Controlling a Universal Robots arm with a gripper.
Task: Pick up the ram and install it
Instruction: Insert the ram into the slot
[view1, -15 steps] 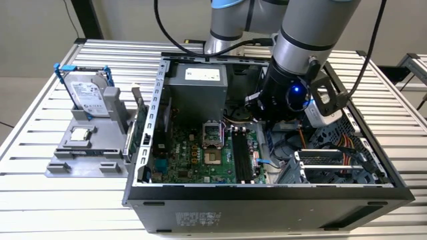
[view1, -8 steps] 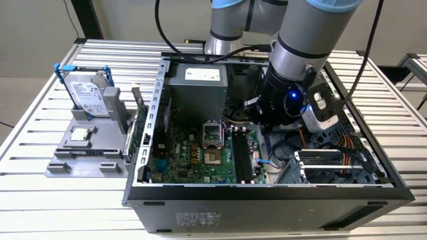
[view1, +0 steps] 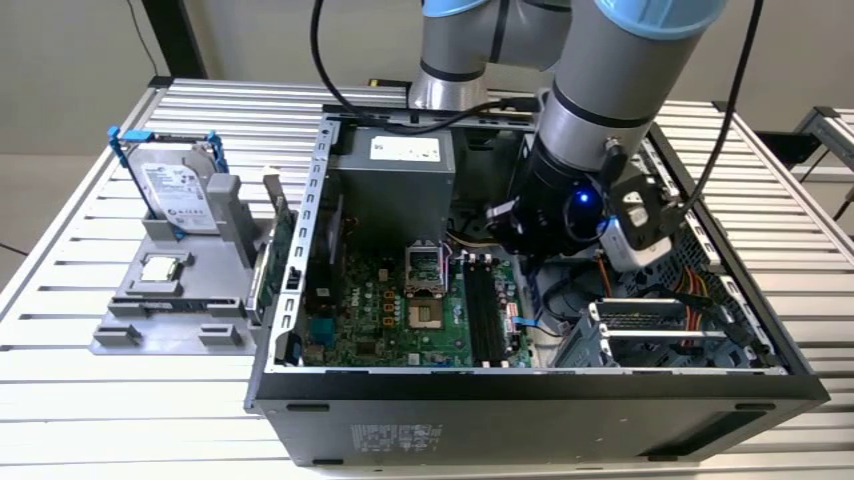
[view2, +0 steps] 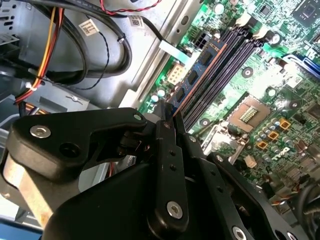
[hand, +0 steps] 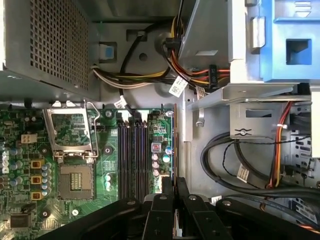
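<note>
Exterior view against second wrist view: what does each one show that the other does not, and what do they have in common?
Exterior view: the silver hard drive with blue rails stands in a grey holder outside the case, at the exterior view's left, and the arm reaches into the case. Second wrist view: the gripper shut on the middle of the ram. Common: the green motherboard and its long black slots.

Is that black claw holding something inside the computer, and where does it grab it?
Yes. The gripper is shut on the ram, pinching the stick at its middle, beside the motherboard's slots.
</note>
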